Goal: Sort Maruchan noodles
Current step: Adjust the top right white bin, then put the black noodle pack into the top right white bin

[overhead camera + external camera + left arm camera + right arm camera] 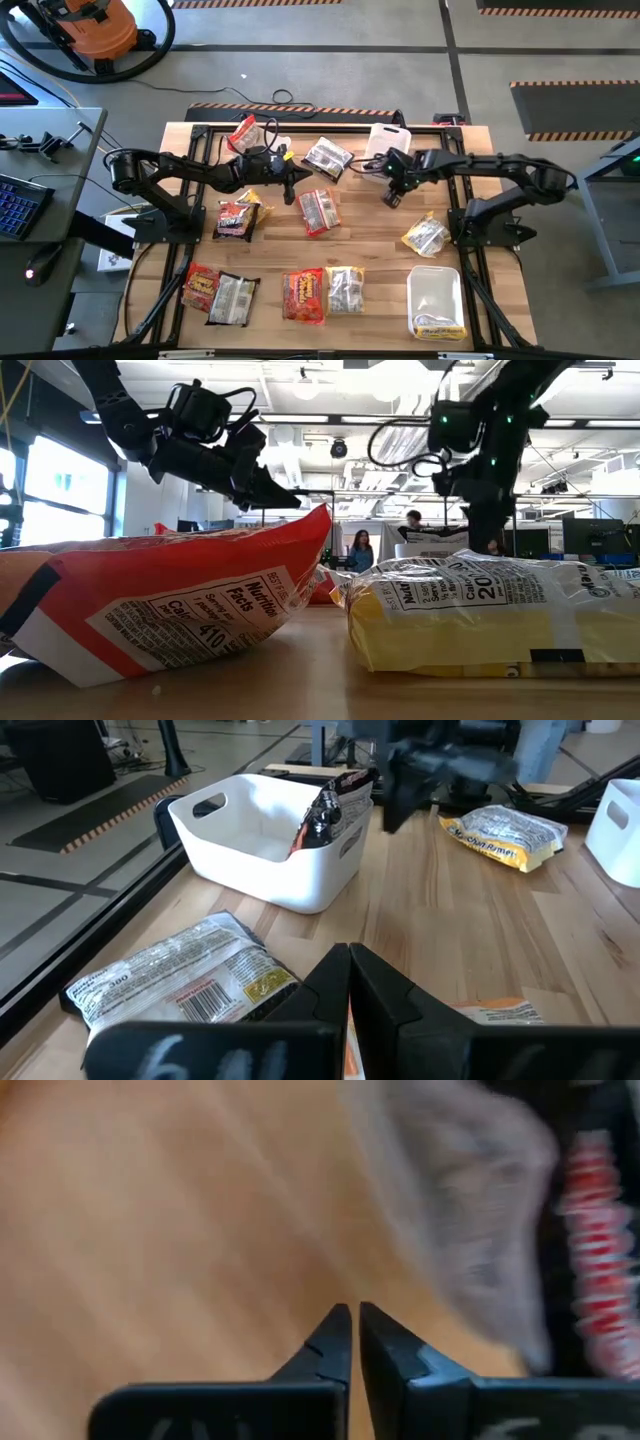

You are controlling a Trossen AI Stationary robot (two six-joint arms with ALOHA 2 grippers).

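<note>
Noodle packets lie scattered over the table (385, 255). One bin (388, 141) stands at the far edge, right of centre; a second bin (435, 298) sits at the near right corner. Far packets (327, 157) lie left of the far bin. One packet (319, 211) lies at centre, between both arms. Another packet (425, 237) lies just behind the near bin. Four near packets (304, 295) form a row along the near edge
</note>
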